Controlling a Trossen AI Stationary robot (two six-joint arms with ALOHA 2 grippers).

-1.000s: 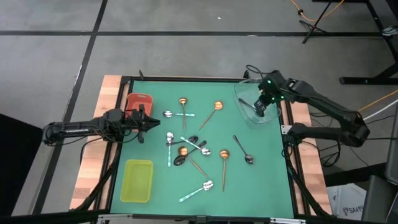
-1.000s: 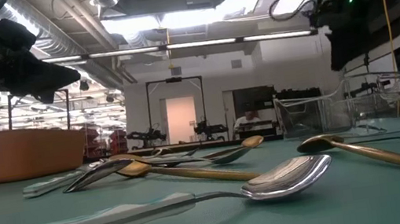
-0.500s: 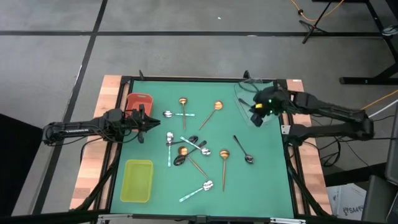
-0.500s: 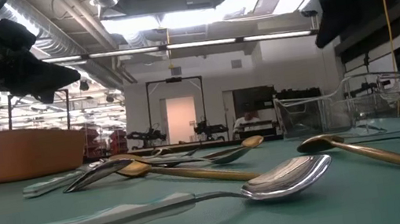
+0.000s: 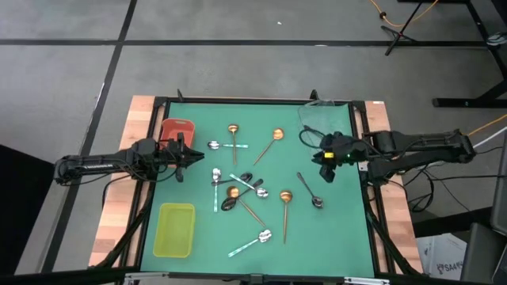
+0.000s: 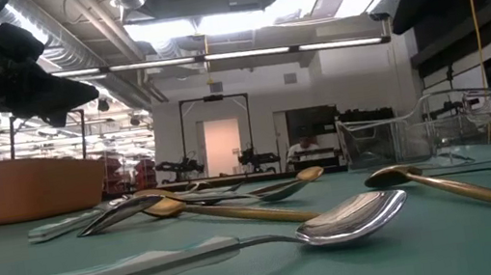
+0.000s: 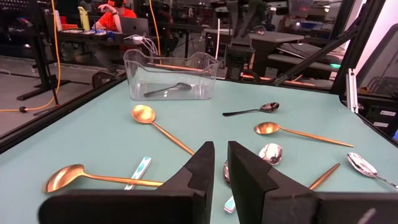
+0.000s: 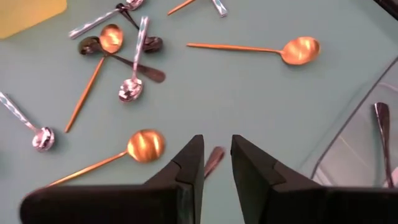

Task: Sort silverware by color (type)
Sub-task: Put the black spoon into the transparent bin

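Copper, black and mint-handled spoons (image 5: 245, 184) lie scattered on the green mat. One black spoon (image 5: 309, 190) lies alone near the right side. Another black spoon (image 7: 166, 91) rests inside the clear tray (image 5: 325, 127). My right gripper (image 5: 323, 156) hovers over the mat beside the clear tray's near edge, open by a narrow gap. In its wrist view (image 8: 216, 155) a dark spoon end (image 8: 214, 159) shows on the mat below, between the fingers. My left gripper (image 5: 186, 154) waits shut above the mat, beside the red tray (image 5: 178, 131).
A yellow-green tray (image 5: 175, 229) sits at the near left. Copper spoons (image 5: 276, 136) lie toward the far side, and a mint-handled spoon (image 5: 252, 241) lies near the near edge. Bare mat stretches along the right side and the near right corner.
My right gripper has moved from above the clear tray toward the table's near edge and slightly left, now over the mat beside the tray. The black spoon stays in the tray. The left arm has kept still.
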